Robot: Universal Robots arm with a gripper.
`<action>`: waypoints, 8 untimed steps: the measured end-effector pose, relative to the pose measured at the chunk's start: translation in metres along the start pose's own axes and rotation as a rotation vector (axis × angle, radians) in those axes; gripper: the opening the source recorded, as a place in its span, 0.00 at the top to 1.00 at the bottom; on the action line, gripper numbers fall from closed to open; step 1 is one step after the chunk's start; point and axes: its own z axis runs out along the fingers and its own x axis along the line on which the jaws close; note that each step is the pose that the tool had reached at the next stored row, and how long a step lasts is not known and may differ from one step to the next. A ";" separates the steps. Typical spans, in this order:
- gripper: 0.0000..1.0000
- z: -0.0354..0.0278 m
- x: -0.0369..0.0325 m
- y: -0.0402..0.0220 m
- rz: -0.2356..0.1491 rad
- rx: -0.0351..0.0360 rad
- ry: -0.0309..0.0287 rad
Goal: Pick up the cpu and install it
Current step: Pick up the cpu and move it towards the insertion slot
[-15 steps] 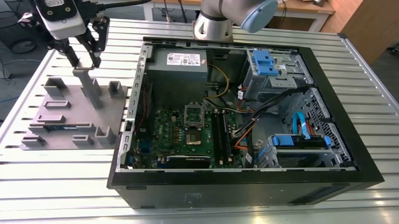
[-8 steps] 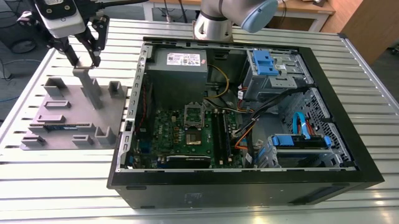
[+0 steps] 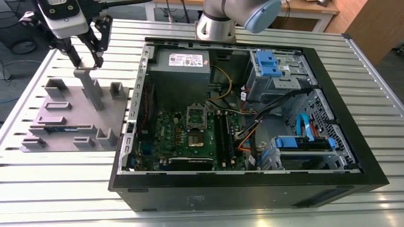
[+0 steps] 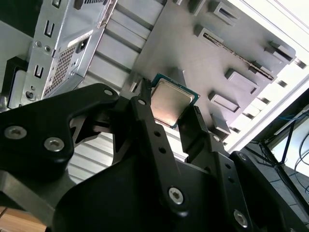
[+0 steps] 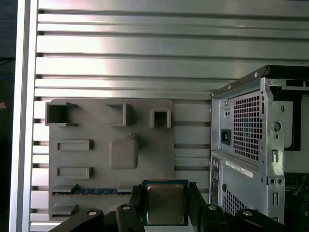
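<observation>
**Cpu lifted, installation not yet begun**

The cpu (image 5: 165, 203) (image 4: 171, 99) is seen in both wrist views pinched by its edges between the jaws, silver top facing the cameras. It is held clear of the grey parts fixture (image 3: 69, 118) that lies directly beneath the jaws on the slatted tabletop (image 3: 63, 189). The pick-up is therefore judged done. The carry and the seating are judged to be left.

The open computer case (image 3: 252, 189) stands beside the jaws, toward the exterior view's right. Inside it the motherboard (image 3: 189, 137) is laid flat, and the cpu socket (image 3: 197, 120) is found near its middle, well apart from the jaws. Whether the socket frame is fully open cannot be told. The power supply (image 3: 180, 64) and drive bays are also housed in the case.

On the fixture, a memory stick (image 5: 91, 191) is kept in a long slot just ahead of the jaws. The raised square pad (image 5: 123, 153) beyond it is bare, and the other pockets appear unfilled.
</observation>
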 end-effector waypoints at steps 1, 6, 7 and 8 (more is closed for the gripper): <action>0.53 0.0000 -0.0019 0.0000 0.000 0.0000 0.0000; 0.53 0.0004 -0.0135 0.0000 0.000 -0.0001 -0.0001; 0.53 0.0005 -0.0160 0.0000 0.000 -0.0001 -0.0001; 0.53 0.0005 -0.0188 0.0000 0.000 0.0000 0.0000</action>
